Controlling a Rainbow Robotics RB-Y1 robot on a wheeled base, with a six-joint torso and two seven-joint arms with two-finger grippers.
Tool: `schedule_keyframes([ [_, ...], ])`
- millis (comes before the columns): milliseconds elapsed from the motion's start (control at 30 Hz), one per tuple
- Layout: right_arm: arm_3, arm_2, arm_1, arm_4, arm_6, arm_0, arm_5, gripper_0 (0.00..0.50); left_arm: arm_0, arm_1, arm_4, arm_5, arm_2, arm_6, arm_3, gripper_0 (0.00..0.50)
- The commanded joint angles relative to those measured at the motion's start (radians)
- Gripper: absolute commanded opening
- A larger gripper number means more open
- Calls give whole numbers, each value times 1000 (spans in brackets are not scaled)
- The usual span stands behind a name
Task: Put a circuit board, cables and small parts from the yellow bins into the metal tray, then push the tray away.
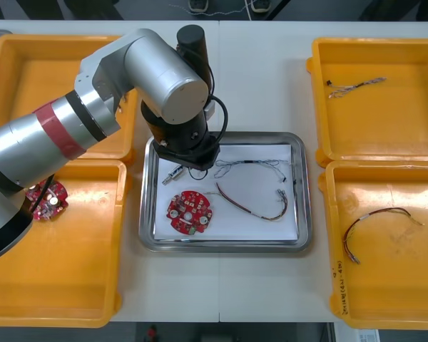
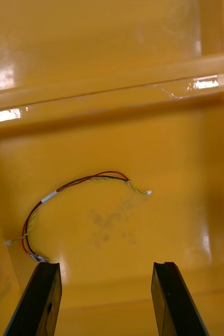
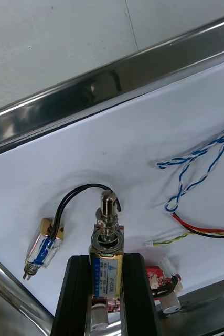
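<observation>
Small metal part (image 3: 107,239) is clamped in the left gripper (image 3: 107,262) over the white inside of the metal tray (image 3: 117,79); judged rigid, dense, slick, best gripped across its flat body. Right gripper (image 2: 106,273) is held spread over a limp cable (image 2: 85,181) in a yellow bin (image 2: 117,63)

yellow bins (image 1: 385,121), white-floored tray (image 1: 221,246), red board (image 1: 190,211), blue-and-white twisted cable (image 3: 195,168).
</observation>
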Motion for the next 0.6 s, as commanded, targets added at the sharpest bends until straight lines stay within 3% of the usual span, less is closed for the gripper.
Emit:
schedule_keyframes([
  [33,-29,-42,-2,-1,-37,32,3,500,0,-24,-17,-40,-50,98,1,1],
  [600,-31,1,-2,-32,-63,40,3,500,23,-24,-42,-109,-104,106,28,1],
])
